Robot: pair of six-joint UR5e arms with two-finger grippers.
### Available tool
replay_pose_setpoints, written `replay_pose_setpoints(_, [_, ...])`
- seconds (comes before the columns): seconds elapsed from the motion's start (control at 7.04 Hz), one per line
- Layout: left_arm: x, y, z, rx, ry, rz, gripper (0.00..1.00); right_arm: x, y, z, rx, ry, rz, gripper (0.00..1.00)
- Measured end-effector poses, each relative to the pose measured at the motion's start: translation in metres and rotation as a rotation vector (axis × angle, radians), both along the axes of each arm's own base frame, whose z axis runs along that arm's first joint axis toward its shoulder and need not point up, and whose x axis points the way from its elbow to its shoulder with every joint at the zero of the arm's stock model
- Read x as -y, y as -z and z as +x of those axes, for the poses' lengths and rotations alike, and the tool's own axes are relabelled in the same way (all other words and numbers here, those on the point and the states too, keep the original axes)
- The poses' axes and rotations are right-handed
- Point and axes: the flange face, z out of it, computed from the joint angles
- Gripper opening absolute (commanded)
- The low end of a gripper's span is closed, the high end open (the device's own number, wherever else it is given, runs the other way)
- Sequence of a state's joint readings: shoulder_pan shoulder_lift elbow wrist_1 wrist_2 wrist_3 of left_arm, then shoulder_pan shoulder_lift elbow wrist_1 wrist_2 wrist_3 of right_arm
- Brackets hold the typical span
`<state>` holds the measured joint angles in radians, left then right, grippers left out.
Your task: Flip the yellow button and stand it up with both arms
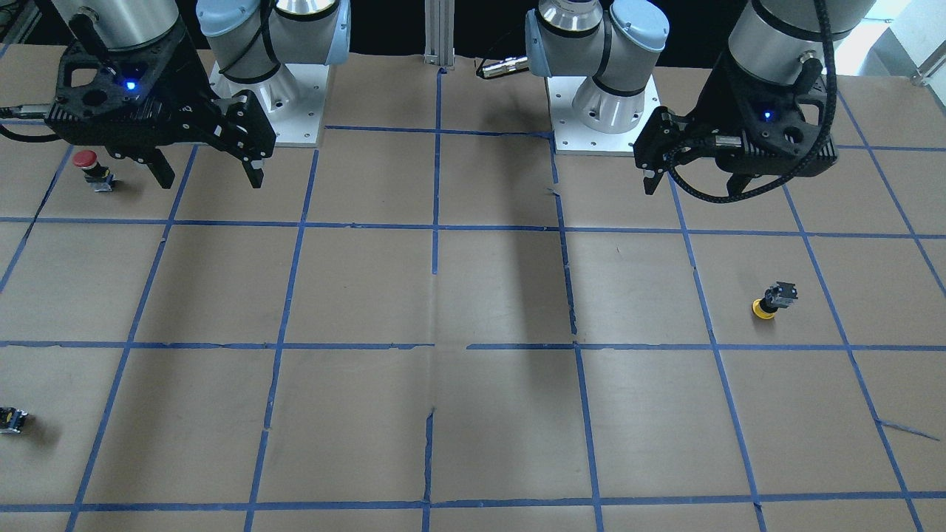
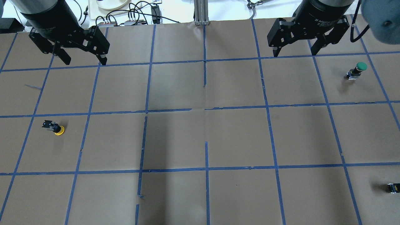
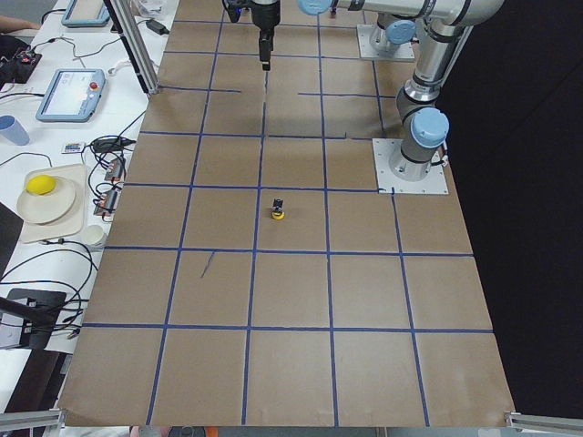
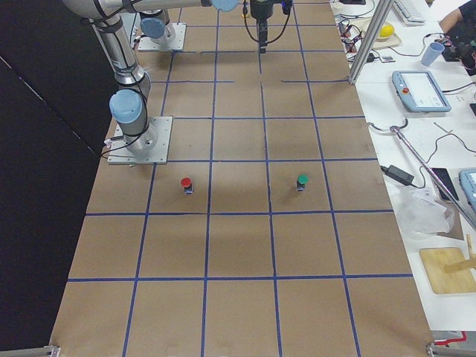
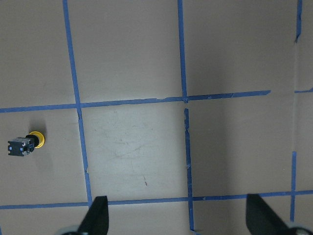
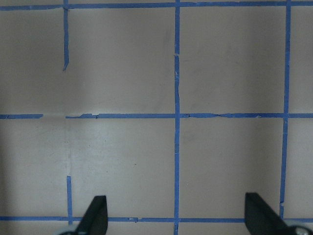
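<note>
Both arms are raised well above the brown-paper worktop (image 2: 237, 137), each wrist pointing straight down; the left gripper (image 2: 84, 60) hangs with its two black fingers spread wide apart and nothing between them; the right gripper (image 2: 294, 52) hangs the same way, spread and empty, on the opposite side of the blue tape grid. In the front-facing view the left gripper (image 1: 695, 186) is on the view's right and the right gripper (image 1: 209, 177) on its left, each with a blue light glowing on its black wrist housing; both wrist views look straight down on taped squares, with the fingertips showing at the bottom corners. The yellow button (image 2: 55, 128) stands upside down on the robot's left half of the worktop, inside one taped square, the yellow cap underneath and the black-and-grey body on top; it sits well apart from the left gripper, near the left edge of that wrist's view (image 5: 24, 143). On the right half stand a green-capped button (image 2: 357, 70) and a red-capped button (image 1: 92, 168), both upright.
</note>
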<state>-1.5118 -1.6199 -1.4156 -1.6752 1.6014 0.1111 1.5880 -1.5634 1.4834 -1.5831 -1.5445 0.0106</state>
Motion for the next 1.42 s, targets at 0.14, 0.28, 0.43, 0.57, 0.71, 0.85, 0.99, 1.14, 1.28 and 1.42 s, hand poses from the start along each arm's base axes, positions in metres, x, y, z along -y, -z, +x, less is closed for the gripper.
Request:
replay_pose_setpoints(0.14, [0.000,0.000,0.000,0.000,0.000,-0.003,1.00,0.000,0.000,0.000,0.000,0.000,0.000,1.00])
replay_pose_setpoints(0.28, [0.000,0.000,0.000,0.000,0.000,-0.005,1.00,0.000,0.000,0.000,0.000,-0.001,0.000,1.00])
replay_pose_setpoints(0.43, [0.000,0.000,0.000,-0.001,-0.001,-0.006,1.00,0.000,0.000,-0.001,0.000,-0.001,-0.001,1.00])
replay_pose_setpoints(0.57, [0.000,0.000,0.000,-0.004,-0.005,-0.007,1.00,0.000,-0.001,-0.001,0.000,-0.001,-0.001,1.00])
replay_pose_setpoints(0.71, [-0.001,-0.001,0.000,-0.007,-0.014,-0.006,1.00,0.000,-0.001,-0.001,0.000,-0.001,-0.001,1.00])
replay_pose_setpoints(0.85, [-0.001,-0.002,0.001,-0.009,-0.022,-0.005,1.00,0.000,-0.001,-0.001,0.000,-0.001,-0.001,1.00])
replay_pose_setpoints(0.99, [-0.004,-0.004,0.006,-0.008,-0.033,-0.004,1.00,0.000,-0.001,-0.001,0.000,-0.001,-0.001,1.00])
replay_pose_setpoints(1.14, [-0.008,-0.008,0.019,-0.004,-0.057,-0.001,1.00,0.000,-0.001,-0.001,0.001,-0.001,-0.001,1.00])
replay_pose_setpoints(1.28, [-0.009,-0.004,0.045,0.000,-0.099,0.016,1.00,0.000,-0.001,-0.001,0.001,-0.001,-0.001,1.00])
replay_pose_setpoints(1.42, [-0.007,0.008,0.079,-0.003,-0.152,0.046,1.00,0.000,-0.001,-0.001,0.000,-0.001,-0.001,1.00])
